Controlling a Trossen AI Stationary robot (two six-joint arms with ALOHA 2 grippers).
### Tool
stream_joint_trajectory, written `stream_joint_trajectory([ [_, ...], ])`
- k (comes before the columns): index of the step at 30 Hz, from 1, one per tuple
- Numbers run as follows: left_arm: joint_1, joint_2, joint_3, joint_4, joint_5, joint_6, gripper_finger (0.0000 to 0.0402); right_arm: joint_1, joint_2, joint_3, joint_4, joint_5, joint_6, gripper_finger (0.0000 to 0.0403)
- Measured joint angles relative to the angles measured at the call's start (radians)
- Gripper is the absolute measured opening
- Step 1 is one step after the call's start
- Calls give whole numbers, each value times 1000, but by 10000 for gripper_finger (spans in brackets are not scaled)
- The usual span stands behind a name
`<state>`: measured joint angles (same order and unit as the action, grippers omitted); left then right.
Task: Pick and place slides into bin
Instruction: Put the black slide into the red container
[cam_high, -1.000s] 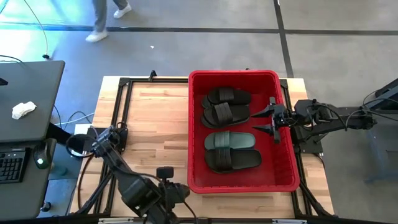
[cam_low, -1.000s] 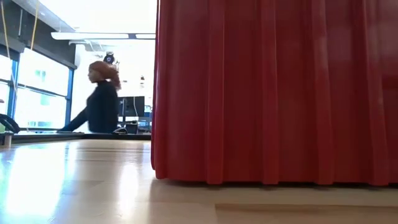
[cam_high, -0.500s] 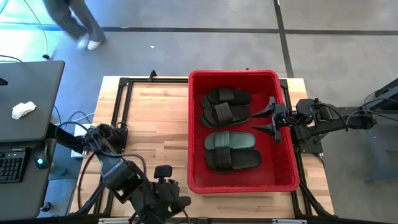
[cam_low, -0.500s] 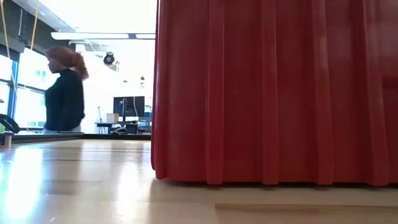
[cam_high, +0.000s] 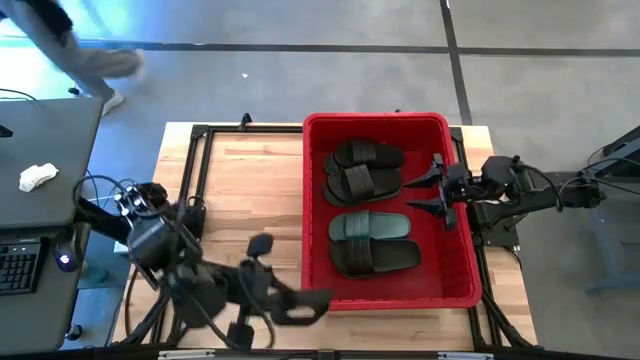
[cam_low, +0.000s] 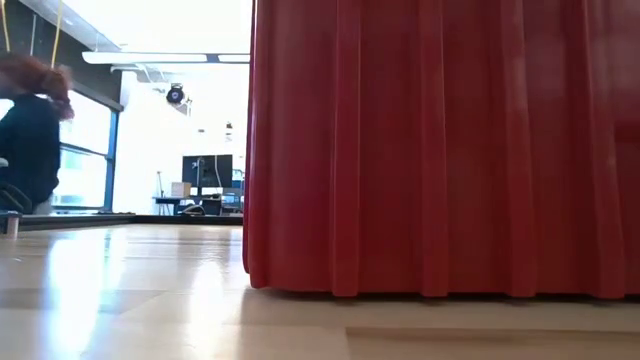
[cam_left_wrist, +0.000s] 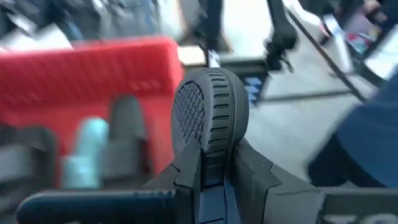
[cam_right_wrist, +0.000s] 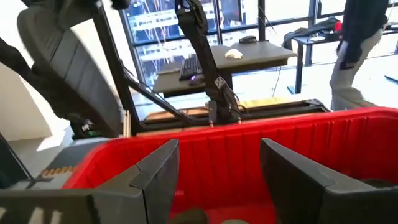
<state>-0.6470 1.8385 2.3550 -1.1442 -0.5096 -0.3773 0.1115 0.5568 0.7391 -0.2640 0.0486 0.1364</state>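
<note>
No writing is legible. Your ribbed rubber slides (cam_high: 371, 213) lie in the ridged red plastic bin (cam_high: 312, 200). Right gripper (cam_high: 436, 193) gapes empty; left gripper (cam_high: 305, 305) holds a black slide pinched.

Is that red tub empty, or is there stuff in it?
Not empty. The high view shows four slides lying inside the bin: three black slides and one green slide, with bare red floor left around them.
</note>
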Motion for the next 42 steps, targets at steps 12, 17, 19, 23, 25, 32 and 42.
stream_joint_trajectory([
  [12,84,-109,0,174,-290,389,52,0,67,0,151,-26,21,213],
  [17,163,-127,0,356,-324,611,52,0,190,0,289,-46,-32,213],
  [19,201,-129,0,441,-306,699,52,-2,235,0,352,-44,-66,213],
  [23,286,-130,0,533,-203,773,52,-59,300,0,515,-56,-92,213],
  [25,335,-130,0,536,-122,758,52,-113,324,0,587,-94,-92,213],
  [32,464,-130,0,535,75,704,52,-333,372,-4,689,-407,13,213],
  [42,529,-130,0,536,156,686,51,-349,425,-3,803,-460,47,213],
])
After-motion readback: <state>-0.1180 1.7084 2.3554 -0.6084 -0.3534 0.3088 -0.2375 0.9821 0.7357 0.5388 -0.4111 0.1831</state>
